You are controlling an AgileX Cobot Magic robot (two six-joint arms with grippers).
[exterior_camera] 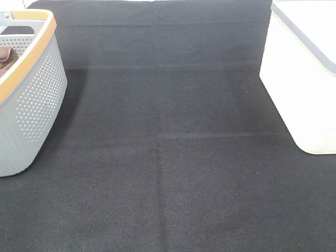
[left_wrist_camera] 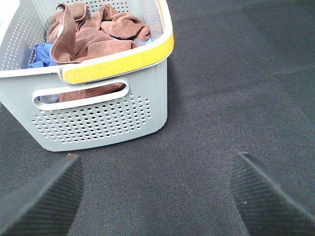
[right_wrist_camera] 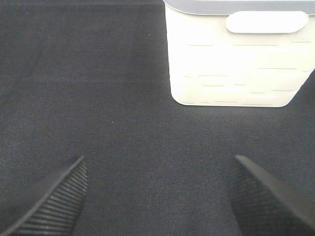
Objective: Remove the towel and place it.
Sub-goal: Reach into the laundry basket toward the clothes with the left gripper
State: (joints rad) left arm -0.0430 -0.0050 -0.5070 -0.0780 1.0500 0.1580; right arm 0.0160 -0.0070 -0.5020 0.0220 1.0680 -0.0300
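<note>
Black bench [exterior_camera: 173, 157], with a white bin [exterior_camera: 299, 79] well apart from the grey basket [left_wrist_camera: 98, 118], its contents unseen. In the basket lies the brown towel [left_wrist_camera: 74, 42], bunched beside more brown cloth [left_wrist_camera: 125, 27] and a blue rag [left_wrist_camera: 42, 54]. Soft, light and limp, the towel looks easiest to pinch at a raised fold near the basket's rim. The left fingers [left_wrist_camera: 44, 196], near the basket, and the right fingers [right_wrist_camera: 49, 196], far across from it, stand spread and empty.

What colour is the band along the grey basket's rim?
Yellow-orange band, clearest in the left wrist view.
</note>
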